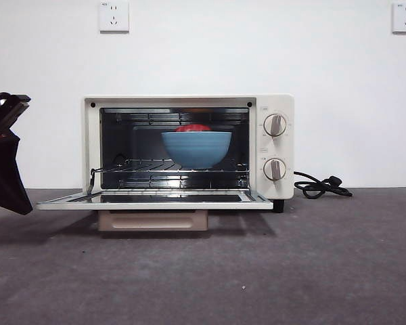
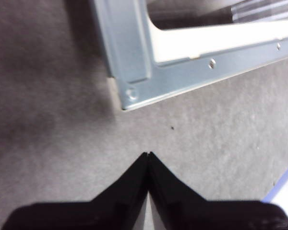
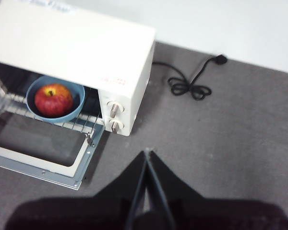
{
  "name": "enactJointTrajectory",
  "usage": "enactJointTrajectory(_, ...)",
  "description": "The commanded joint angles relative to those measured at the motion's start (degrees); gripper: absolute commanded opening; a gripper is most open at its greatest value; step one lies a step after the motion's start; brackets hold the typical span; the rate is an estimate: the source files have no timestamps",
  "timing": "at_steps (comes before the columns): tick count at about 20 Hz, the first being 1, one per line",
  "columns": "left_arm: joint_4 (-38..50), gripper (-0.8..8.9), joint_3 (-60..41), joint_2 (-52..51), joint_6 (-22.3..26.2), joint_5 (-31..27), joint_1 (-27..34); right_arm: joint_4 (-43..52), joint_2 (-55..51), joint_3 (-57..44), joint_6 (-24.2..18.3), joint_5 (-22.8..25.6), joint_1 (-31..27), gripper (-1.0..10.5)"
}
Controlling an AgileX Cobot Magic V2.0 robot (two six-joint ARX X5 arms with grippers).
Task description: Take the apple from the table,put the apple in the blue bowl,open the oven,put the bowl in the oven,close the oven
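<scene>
Front view: the oven (image 1: 189,149) stands on the grey surface (image 1: 257,271) with its door (image 1: 155,200) dropped flat toward the camera. The blue bowl (image 1: 197,149) sits upright on the wire rack (image 1: 142,166), the apple (image 1: 193,128) showing only its red top above the rim. No writing is legible here.

Left wrist view: the left hand (image 2: 148,154) is pinched together, empty, just short of the door's metal corner.

Right wrist view: the right hand (image 3: 147,152) is likewise pressed closed, empty, the oven's knobs (image 3: 116,109) ahead of it and the coiled cord (image 3: 187,88) beyond. Small red lettering on the oven is unreadable. The apple's stem end faces up.
</scene>
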Motion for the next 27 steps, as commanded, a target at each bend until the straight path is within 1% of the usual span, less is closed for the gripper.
enactJointTrajectory(1, 0.81, -0.08, -0.55, 1.03, -0.98, -0.31, 0.2, -1.36, -4.11, -1.77, -0.22, -0.24, -0.09, 0.0)
enactJointTrajectory(3, 1.7, -0.08, -0.55, 1.6, -2.43, -1.9, 0.17, -1.38, -8.09, -3.19, -0.55, -0.22, -0.07, 0.0)
enactJointTrajectory(6, 1.88, -0.08, -0.55, 3.41, -2.93, -1.79, 0.2, -1.36, -13.29, -5.44, -1.27, -0.22, -0.07, 0.0)
enactJointTrajectory(9, 3.54, -0.08, -0.52, 5.75, -4.46, 0.52, 0.37, -1.38, -17.05, -6.54, -1.14, -0.22, -0.07, 0.0)
enactJointTrajectory(11, 4.98, -0.08, -0.52, 6.58, -6.32, 0.83, 0.52, -1.38, -18.99, -6.54, -0.22, -0.24, -0.04, 0.0)
enactJointTrajectory(13, 6.82, -0.08, -0.52, 6.58, -7.91, 0.85, 0.96, -1.36, -20.79, -6.54, 0.44, -1.42, -0.04, 0.0)
enactJointTrajectory(15, 8.31, -0.08, -0.5, 6.58, -10.08, 0.87, 1.92, -1.38, -22.43, -6.54, 1.62, -1.77, -0.04, 0.0)
enactJointTrajectory(17, 9.46, -0.08, -0.5, 6.58, -12.13, 1.25, 3.04, -1.38, -23.71, -6.54, 1.88, -1.77, -0.04, 0.0)
enactJointTrajectory(19, 10.86, -0.08, -0.5, 6.58, -13.86, 5.62, 4.02, -1.38, -24.63, -6.54, 2.62, -1.75, -0.04, 0.0)
enactJointTrajectory(21, 13.31, -0.08, -0.5, 6.58, -16.76, 9.2, 4.31, -1.38, -25.22, -6.54, 2.71, -1.75, 0.02, 0.0)
enactJointTrajectory(22, 13.62, -0.08, -0.5, 6.58, -17.2, 9.53, 4.31, -1.38, -25.44, -6.54, 2.8, -1.77, 0.07, 0.0)
enactJointTrajectory(25, 12.13, -0.08, -0.5, 6.58, -15.96, 6.29, 3.37, -1.38, -25.46, -6.54, 2.89, -2.03, 0.07, 0.0)
enactJointTrajectory(27, 12.68, -0.08, -0.5, 6.58, -15.93, 7.82, 3.23, -1.38, -25.46, -6.54, 2.89, -2.21, 0.07, 0.0)
